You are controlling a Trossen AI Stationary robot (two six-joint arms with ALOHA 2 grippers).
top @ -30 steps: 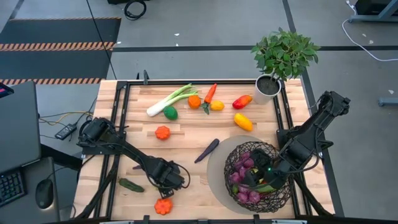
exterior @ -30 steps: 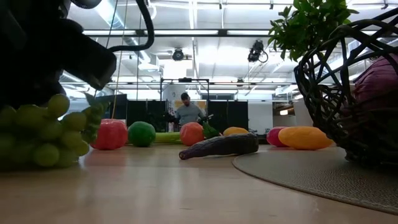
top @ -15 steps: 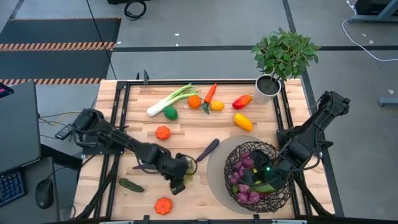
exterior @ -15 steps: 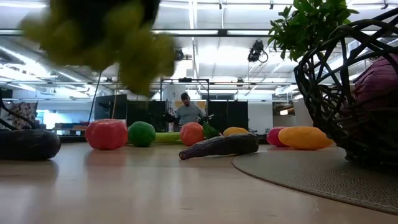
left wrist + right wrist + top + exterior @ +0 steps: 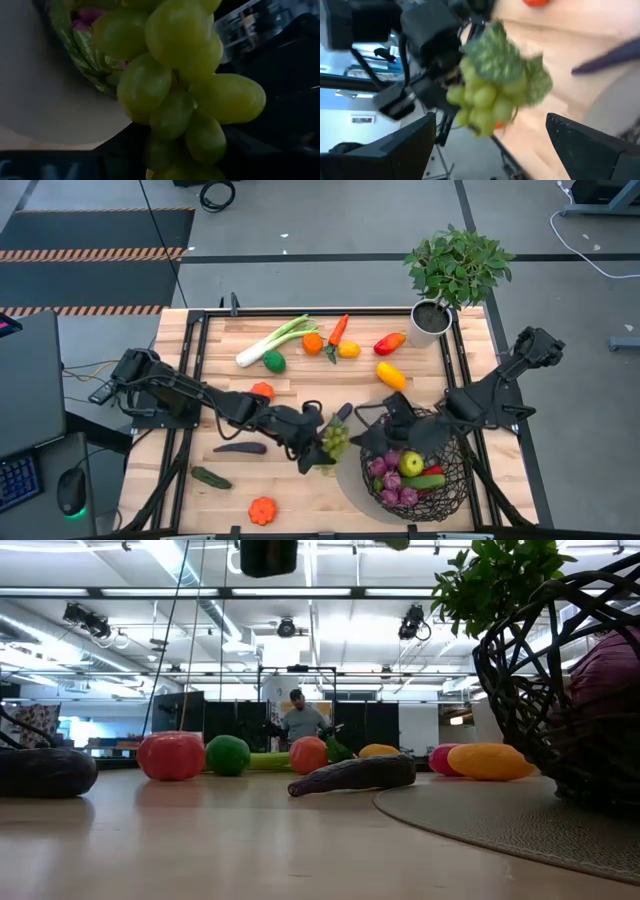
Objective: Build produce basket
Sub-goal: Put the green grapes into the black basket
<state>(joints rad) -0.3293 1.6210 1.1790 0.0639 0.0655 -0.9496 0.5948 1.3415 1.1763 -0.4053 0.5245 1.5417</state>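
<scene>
Left gripper (image 5: 318, 442) is clamped on the green grapes (image 5: 335, 439) just short of the part-filled basket (image 5: 412, 465) — right gripper (image 5: 390, 412) spread beyond — leek (image 5: 272, 340), peppers, pumpkins remain behind.

Left arm stretched from its base at the table's nine o'clock edge toward the centre, high over the boards, elbow bent near the base, wrist pointing toward three o'clock. Left gripper (image 5: 318, 442) closed on the grapes (image 5: 335, 438), carried clear of the tabletop at about six o'clock of the table's middle. Right arm folded in from its base at the three o'clock edge, forearm reaching toward nine o'clock, right gripper (image 5: 392, 412) raised with fingers (image 5: 410, 145) spread wide, facing the left gripper.
</scene>
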